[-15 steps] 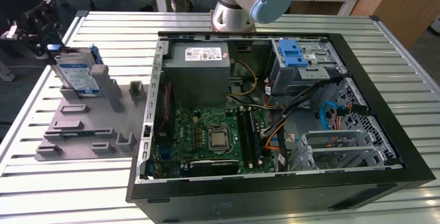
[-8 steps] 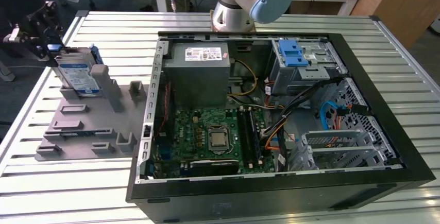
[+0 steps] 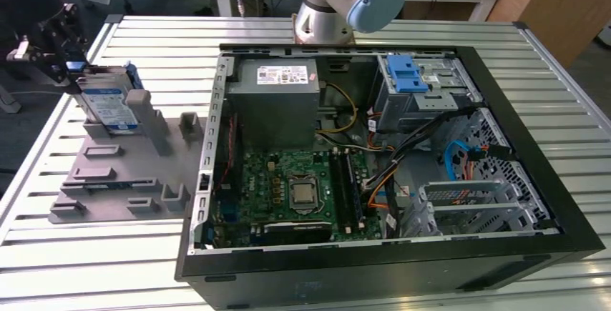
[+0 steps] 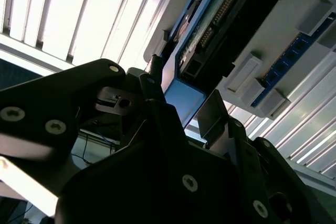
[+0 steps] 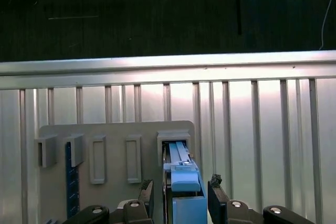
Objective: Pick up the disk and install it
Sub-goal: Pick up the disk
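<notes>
At the exterior view's left, the gripper (image 3: 74,75) straddles the upper end of the disk (image 3: 107,107) (clamped or merely close, I cannot tell). The disk stands on edge in a slot of the grey holder (image 3: 124,175). Rightward, the open computer case (image 3: 382,272) contains a motherboard (image 3: 296,189) and a silver cage (image 3: 425,89).

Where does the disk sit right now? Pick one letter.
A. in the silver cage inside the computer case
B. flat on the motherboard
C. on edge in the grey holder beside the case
C: the disk stands on edge in the grey holder, outside the computer case, with the end effector straddling it.
</notes>
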Controlling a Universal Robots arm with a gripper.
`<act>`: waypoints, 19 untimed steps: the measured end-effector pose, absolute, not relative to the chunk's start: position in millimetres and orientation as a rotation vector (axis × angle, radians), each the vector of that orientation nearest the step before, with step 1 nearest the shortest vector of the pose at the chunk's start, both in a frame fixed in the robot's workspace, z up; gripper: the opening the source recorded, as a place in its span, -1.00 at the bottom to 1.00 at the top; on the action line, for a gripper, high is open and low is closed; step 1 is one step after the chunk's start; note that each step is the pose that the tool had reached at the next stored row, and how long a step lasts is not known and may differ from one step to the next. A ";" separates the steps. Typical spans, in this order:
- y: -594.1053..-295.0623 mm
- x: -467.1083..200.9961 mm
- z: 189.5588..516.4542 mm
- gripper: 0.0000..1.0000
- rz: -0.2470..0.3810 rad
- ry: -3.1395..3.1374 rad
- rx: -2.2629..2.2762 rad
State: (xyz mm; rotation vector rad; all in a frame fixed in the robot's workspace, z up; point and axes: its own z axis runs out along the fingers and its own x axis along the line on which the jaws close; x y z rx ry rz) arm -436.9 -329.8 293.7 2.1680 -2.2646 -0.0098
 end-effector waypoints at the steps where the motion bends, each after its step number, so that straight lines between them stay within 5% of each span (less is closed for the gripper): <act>1: -329.8 -437.2 293.3 0.06 -0.010 -2.262 2.171; 9: -329.8 -437.4 290.1 0.04 -0.009 -2.261 2.172; 10: -329.6 -437.4 289.9 -0.11 -0.008 -2.261 2.171; 18: -329.5 -437.4 289.9 -0.14 -0.005 -2.259 2.170; 19: -329.4 -437.4 289.8 -0.26 -0.004 -2.259 2.170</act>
